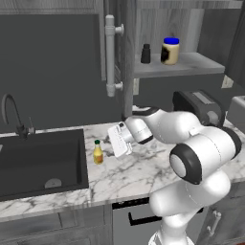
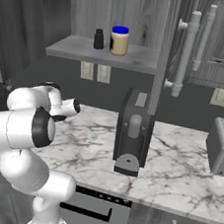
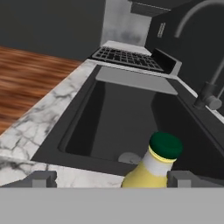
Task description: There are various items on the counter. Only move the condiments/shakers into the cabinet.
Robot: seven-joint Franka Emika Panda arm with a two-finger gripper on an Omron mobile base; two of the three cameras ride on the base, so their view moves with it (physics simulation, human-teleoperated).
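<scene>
The cabinet (image 1: 191,64) stands open above the counter (image 1: 139,167), its door swung out with the bar handle (image 1: 110,55) facing the room. On its shelf 2 of the 3 condiments are already in place: the jar (image 1: 170,50) with the blue lid, and just beside it the black shaker (image 1: 146,54), both upright. The toaster (image 2: 133,131) sits on the counter below and is not part of the job.

That leaves 1 item, the yellow bottle (image 1: 98,152). It stands upright on the marble next to the sink (image 1: 40,162). The gripper (image 3: 112,178) is level with it, jaws spread wide apart, with the bottle still just ahead of the 2 fingertips (image 3: 43,178) and nothing clamped yet.

By my reading the task is about 2 thirds done: what remains is to close on the bottle, lift it, and set it on the shelf beside the other 2.
</scene>
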